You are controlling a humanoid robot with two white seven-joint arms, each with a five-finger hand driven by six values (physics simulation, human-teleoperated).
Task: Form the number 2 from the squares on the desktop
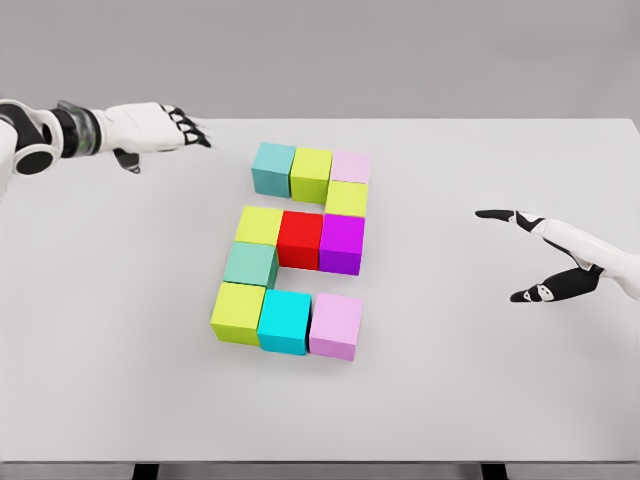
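Several coloured cubes stand together on the white table (480,380) in the shape of a 2. The top row holds a teal cube (273,167), a yellow-green cube (311,172) and a pale pink cube (351,166). Below the pink one sits a yellow-green cube (346,198). A yellow-green cube (258,224), a red cube (300,238) and a purple cube (342,243) form the middle row. A green-teal cube (250,264) links down to the bottom row: yellow-green (237,312), cyan (285,321), pale pink (335,325). My left hand (165,128) hovers open at the far left. My right hand (540,255) is open, right of the cubes.
The table's front edge runs along the bottom of the view, with dark legs under it. Behind the table is a plain grey wall.
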